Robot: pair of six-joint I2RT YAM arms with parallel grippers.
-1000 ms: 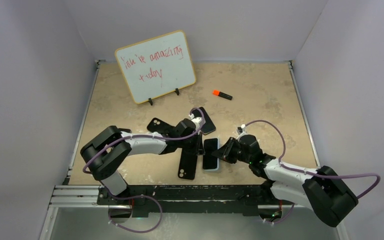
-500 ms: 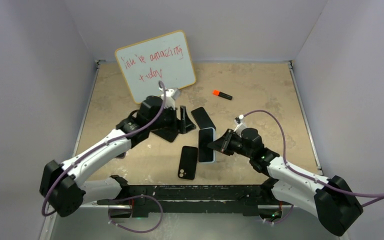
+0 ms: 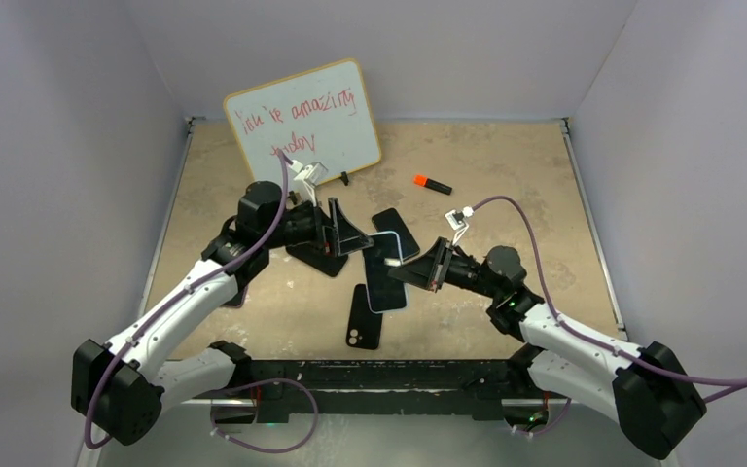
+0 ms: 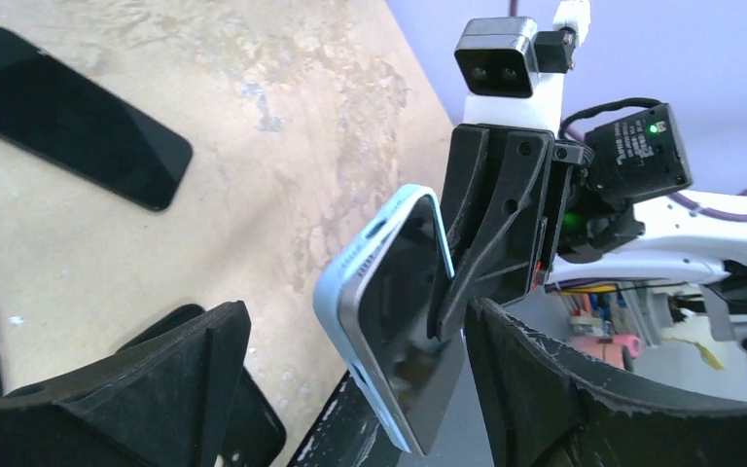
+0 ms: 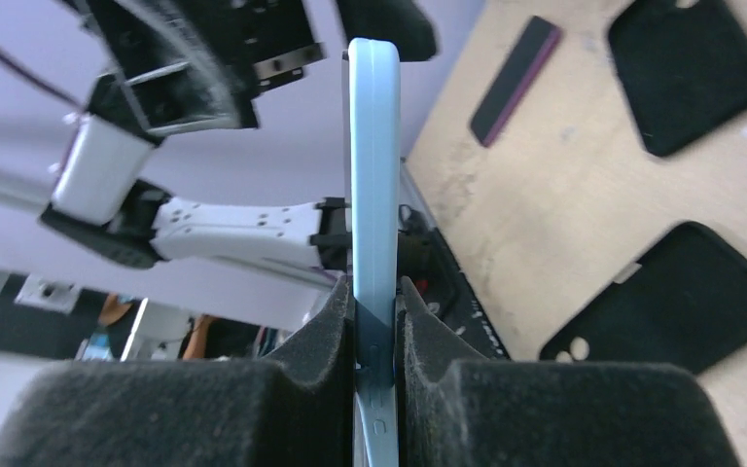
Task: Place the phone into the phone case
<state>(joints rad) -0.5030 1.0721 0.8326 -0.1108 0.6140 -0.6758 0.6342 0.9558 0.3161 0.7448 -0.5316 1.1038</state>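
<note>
Lying flat close to the near edge, about midway along it: one black phone case, camera cut-out at its near end.

Right gripper: reaches in from the near right corner toward the centre of the tabletop. Its foam pads are pressed tight on the middle of one long side of the light-blue phone. The phone is raised off the tabletop and tilted, with its dark screen turned toward the left arm. It hangs over the centre, just beyond the near case and clear of both cases. The right wrist view shows it edge-on between the pads.

Left gripper: comes in from the left and faces the raised phone. Its fingers are spread wide and grip nothing. In the left wrist view one finger shows on either side of the phone, with a gap at each side.

Second black phone case: flat on the tabletop left of centre, beneath the left gripper and partly covered by it.

Thin dark slab with a purple edge: flat, further toward the left edge, largely hidden under the left arm in the top view. Its type cannot be told.

Black phone: flat, screen up, just beyond the raised phone.

Orange marker: lying right of centre, toward the far edge.

Whiteboard: propped upright on black feet near the far left corner, with red handwriting on its face.
</note>
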